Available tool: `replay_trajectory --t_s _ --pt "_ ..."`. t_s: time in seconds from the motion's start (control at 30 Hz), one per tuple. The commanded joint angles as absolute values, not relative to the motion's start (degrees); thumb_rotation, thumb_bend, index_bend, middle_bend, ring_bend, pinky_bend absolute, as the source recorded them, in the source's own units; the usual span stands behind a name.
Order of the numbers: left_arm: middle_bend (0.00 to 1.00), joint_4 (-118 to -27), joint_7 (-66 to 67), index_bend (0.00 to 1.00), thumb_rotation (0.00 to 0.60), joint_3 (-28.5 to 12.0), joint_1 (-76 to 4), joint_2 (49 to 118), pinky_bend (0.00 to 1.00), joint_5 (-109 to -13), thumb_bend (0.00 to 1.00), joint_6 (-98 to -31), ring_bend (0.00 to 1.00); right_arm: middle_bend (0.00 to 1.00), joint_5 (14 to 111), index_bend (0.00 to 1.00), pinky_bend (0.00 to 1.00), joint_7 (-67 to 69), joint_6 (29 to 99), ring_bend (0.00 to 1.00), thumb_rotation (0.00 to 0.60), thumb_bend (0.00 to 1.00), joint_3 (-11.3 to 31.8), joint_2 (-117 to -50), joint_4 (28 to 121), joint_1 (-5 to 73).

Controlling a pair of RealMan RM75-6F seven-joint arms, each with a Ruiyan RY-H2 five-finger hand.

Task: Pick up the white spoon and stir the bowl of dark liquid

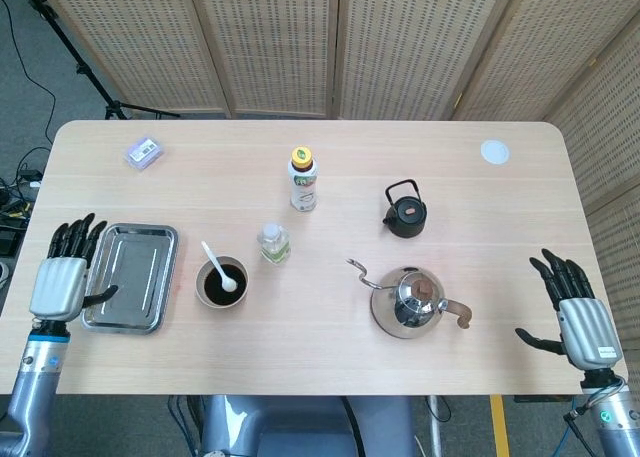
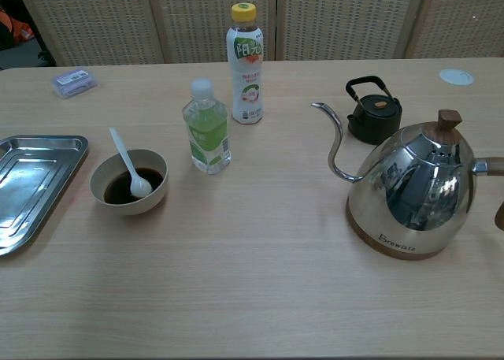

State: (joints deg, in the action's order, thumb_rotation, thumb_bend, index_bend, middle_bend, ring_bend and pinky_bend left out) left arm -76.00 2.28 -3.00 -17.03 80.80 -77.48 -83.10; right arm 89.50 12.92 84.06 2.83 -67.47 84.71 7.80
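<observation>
The white spoon leans in the bowl of dark liquid, its scoop in the liquid and its handle pointing up and to the left over the rim. Nothing holds it. My left hand hangs open at the table's left edge, beyond the metal tray and well apart from the bowl. Far off at the table's right front corner, my right hand is open too, fingers spread. Neither hand appears in the chest view.
A metal tray lies left of the bowl. A small green water bottle and a taller drink bottle stand right of it. A black teapot, a steel kettle, a purple box and a white disc are also on the table.
</observation>
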Motion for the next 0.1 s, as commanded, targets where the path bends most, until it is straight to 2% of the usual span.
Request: replay_trajectory --t_s 0.03,0.1 --pt "0.00 -76.6 1.1 0.08 0.600 -2.7 -14.8 81.0 0.00 -76.8 0.12 -84.7 0.00 0.00 89.2 0.07 0.00 12.6 84.2 0.00 0.600 0.00 3.0 -67.5 84.5 7.7" --pt "0.00 -77.4 2.2 0.08 0.600 -2.4 -14.0 80.3 0.00 -76.6 0.14 -84.7 0.00 0.00 89.0 0.07 0.00 12.4 84.5 0.00 0.600 0.00 3.1 -67.5 84.4 7.5"
